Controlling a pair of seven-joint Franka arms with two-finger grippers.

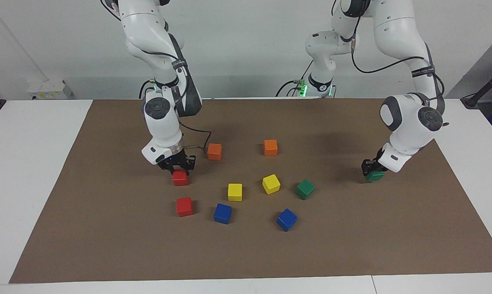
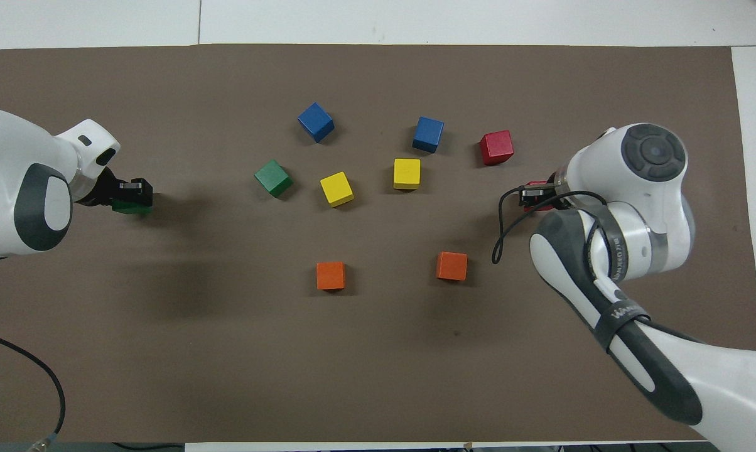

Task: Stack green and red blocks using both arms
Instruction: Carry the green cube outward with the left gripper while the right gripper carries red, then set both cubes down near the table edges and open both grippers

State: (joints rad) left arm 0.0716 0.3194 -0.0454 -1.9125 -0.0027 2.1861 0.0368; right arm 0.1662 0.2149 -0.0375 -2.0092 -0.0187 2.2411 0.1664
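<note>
The right end effector (image 1: 180, 168) pinches a red block (image 1: 180, 178) low over the surface (image 1: 107, 245), beside the second red block (image 1: 184, 206). The left end effector (image 1: 372, 168) pinches a green block (image 1: 375, 176), well apart from the other green block (image 1: 305, 189).

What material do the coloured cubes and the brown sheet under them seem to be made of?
The cubes, such as the free red cube, look like painted wood or foam: matte, even colour, crisp edges. The brown sheet looks like paper or thin card: flat, dull, with straight cut edges.
</note>
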